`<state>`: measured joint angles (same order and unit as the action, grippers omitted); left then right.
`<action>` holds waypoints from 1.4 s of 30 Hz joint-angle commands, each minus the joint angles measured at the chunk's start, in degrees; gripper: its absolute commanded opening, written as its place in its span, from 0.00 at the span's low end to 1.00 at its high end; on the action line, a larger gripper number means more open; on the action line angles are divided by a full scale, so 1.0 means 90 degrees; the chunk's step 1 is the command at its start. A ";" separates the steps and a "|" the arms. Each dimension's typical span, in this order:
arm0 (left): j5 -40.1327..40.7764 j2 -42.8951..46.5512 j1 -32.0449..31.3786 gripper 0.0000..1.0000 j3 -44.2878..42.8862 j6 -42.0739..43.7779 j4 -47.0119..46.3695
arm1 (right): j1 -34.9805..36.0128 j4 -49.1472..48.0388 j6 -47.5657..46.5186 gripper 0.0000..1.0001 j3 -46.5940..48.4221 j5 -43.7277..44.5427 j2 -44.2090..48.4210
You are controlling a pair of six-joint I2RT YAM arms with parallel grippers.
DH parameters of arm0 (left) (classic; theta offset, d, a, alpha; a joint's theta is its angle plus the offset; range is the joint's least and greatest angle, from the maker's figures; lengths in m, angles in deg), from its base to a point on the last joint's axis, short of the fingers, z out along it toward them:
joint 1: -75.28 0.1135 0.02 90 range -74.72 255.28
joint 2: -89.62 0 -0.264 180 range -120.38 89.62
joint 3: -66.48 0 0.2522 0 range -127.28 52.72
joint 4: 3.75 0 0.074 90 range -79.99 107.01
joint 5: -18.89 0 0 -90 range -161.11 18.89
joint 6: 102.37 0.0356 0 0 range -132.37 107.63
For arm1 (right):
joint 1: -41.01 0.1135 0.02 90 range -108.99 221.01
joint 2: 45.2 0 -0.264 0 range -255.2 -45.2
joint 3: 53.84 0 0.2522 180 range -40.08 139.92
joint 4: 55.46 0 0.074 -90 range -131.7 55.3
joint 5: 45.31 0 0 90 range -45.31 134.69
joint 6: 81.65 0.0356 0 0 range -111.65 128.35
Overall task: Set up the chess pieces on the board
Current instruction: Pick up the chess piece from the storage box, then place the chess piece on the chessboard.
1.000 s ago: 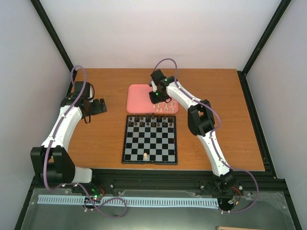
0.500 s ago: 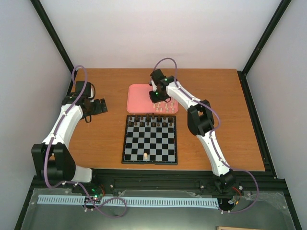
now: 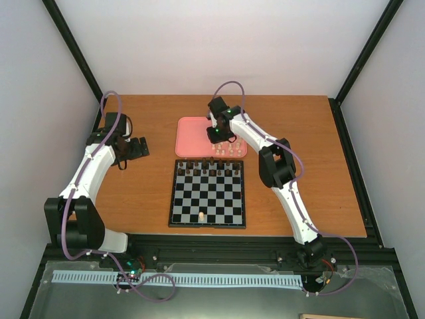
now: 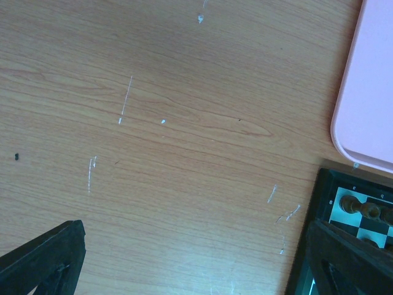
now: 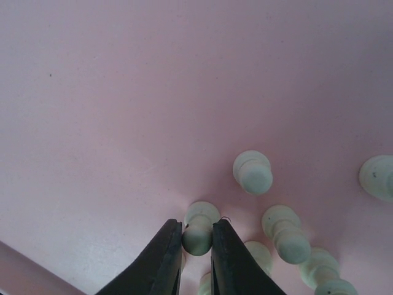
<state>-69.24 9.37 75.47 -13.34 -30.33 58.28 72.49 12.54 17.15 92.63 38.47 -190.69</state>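
The board (image 3: 212, 196) lies at the table's middle, with one cream chess piece (image 3: 200, 216) on its near row and dark brown pieces (image 3: 209, 169) along the far rows. Several cream chess pieces (image 3: 229, 150) stand on the pink tray (image 3: 192, 136) behind it. My right gripper (image 3: 218, 138) is down over the tray. In the right wrist view, the right gripper (image 5: 197, 224) is shut on the head of an upright cream piece (image 5: 201, 212) whose base rests on the tray. My left gripper (image 3: 141, 147) hangs open over bare wood to the left.
Other cream pieces (image 5: 253, 172) crowd just right of the gripped one, the nearest (image 5: 285, 233) about a finger's width away. In the left wrist view the left gripper (image 4: 196, 270) has the board's corner (image 4: 319, 196) and the tray's edge (image 4: 368, 104) to its right.
The right gripper's jaws have closed in on the cream piece on the tray. The left arm has stayed where it was.
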 commanded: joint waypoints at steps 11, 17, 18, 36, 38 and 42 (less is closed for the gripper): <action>-0.0093 -0.0037 -0.0047 1.00 -0.0319 0.0061 0.0032 | -0.0034 -0.0161 -0.0158 0.11 0.0102 0.0143 0.1013; -0.0022 -0.0008 -0.0059 1.00 -0.0402 0.0063 -0.0005 | 0.0111 -0.0153 -0.0154 0.11 -0.0164 0.0052 0.1745; -0.0022 -0.0007 -0.0056 1.00 -0.0409 0.0063 -0.0009 | 0.0162 -0.0119 -0.0143 0.11 -0.0253 -0.0014 0.1868; 0.0190 0.0106 -0.0059 1.00 -0.0510 -0.0016 0.0019 | 0.2910 -0.0701 0.0059 0.10 -0.4437 0.0082 0.4591; 0.0224 0.0143 -0.0055 1.00 -0.0475 -0.0038 -0.0037 | 0.3125 -0.0881 0.0017 0.10 -0.4663 0.0039 0.4620; 0.0342 0.0183 -0.0055 1.00 -0.0398 -0.0106 -0.0078 | 0.3401 -0.1116 -0.0106 0.10 -0.4831 -0.0164 0.4434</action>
<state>-67.60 9.33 75.32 -15.75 -30.39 58.04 100.82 6.47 17.15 50.42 38.17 -150.56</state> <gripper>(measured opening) 0.996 0.100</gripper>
